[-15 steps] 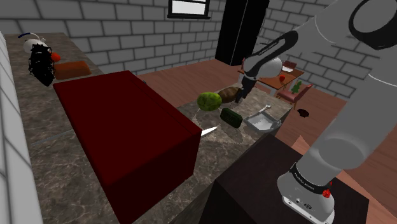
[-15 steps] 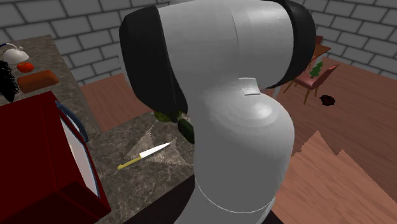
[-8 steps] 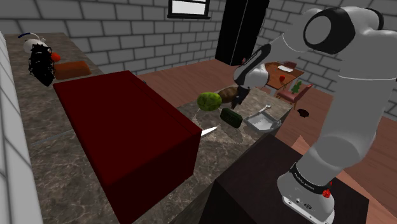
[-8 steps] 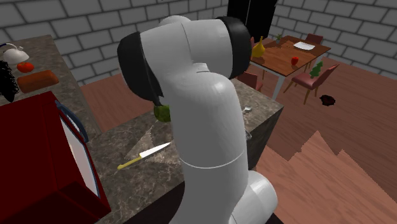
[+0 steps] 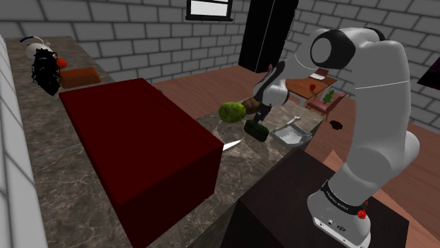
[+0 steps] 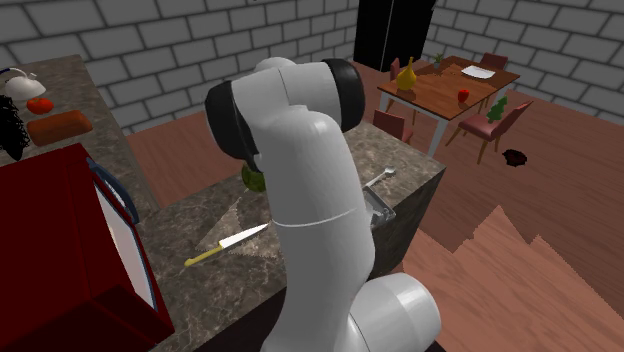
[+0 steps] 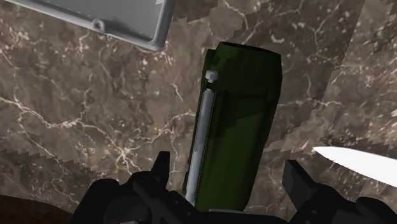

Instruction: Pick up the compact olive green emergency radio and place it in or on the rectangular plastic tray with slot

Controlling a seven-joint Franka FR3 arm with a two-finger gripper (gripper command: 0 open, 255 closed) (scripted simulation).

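Note:
The olive green radio [image 7: 236, 121] lies flat on the marble counter, a grey antenna [image 7: 202, 137] along one side. My gripper [image 7: 229, 175] is open just above it, one finger on each side of the radio's near end, neither touching. In the shoulder view the gripper [image 5: 260, 117] hangs directly over the dark green radio [image 5: 257, 131]. The grey rectangular tray [image 5: 291, 133] sits just to the shoulder view's right of the radio; its corner [image 7: 121, 22] lies beyond the radio from the fingers. In the second exterior view the arm hides the radio, and an edge of the tray [image 6: 380, 209] peeks out.
A knife [image 5: 231, 145] lies near the radio, its white tip [image 7: 356, 164] beside one finger. A round green object [image 5: 230, 110] and a brown one [image 5: 252, 104] sit behind the radio. A big dark red box [image 5: 134, 141] takes up the counter's left part. The counter edge runs just past the tray.
The arm has folded in and brought the gripper down and slightly towards the shoulder view's left, from above the brown object to just over the radio. Nothing on the counter moved.

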